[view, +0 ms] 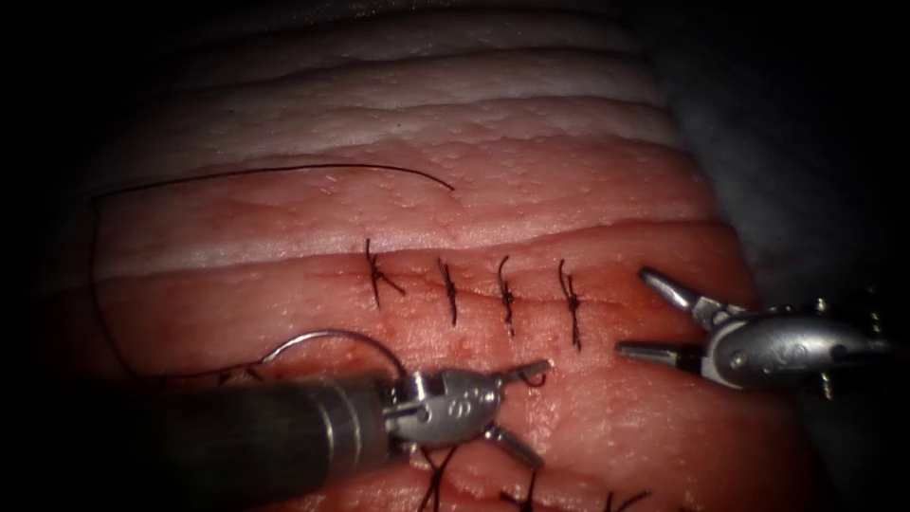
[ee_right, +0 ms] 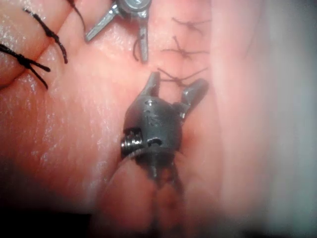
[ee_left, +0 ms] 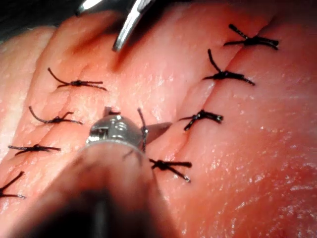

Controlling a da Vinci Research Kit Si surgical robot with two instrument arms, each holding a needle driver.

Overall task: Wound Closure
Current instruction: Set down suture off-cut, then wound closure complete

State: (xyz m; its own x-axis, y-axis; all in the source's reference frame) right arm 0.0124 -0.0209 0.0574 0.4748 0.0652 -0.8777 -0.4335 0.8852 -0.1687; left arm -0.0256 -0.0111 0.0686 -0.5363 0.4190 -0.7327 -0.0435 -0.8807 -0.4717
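The tissue (view: pixel 588 190) carries a sewn cut with several dark knotted stitches (view: pixel 507 296) across it. Below the cut, my left tool (view: pixel 540 414) has its jaws spread and holds nothing; a short curl of thread (view: pixel 536 380) lies by its upper jaw. The curved needle (view: pixel 327 334) lies as an arc on the tissue just behind that tool's wrist, free of both tools, with its right end hidden by the wrist. At the cut's right end my right tool (view: pixel 637 313) stands open and empty. The wrist views show the left tool (ee_left: pixel 136 124) and the right tool (ee_right: pixel 177 84) open too.
Long thread (view: pixel 284 171) runs from the needle's left end up the left side and back across the pale upper tissue. A second row of stitches (view: pixel 517 498) sits at the near edge. The tissue's right edge drops off beyond the right tool.
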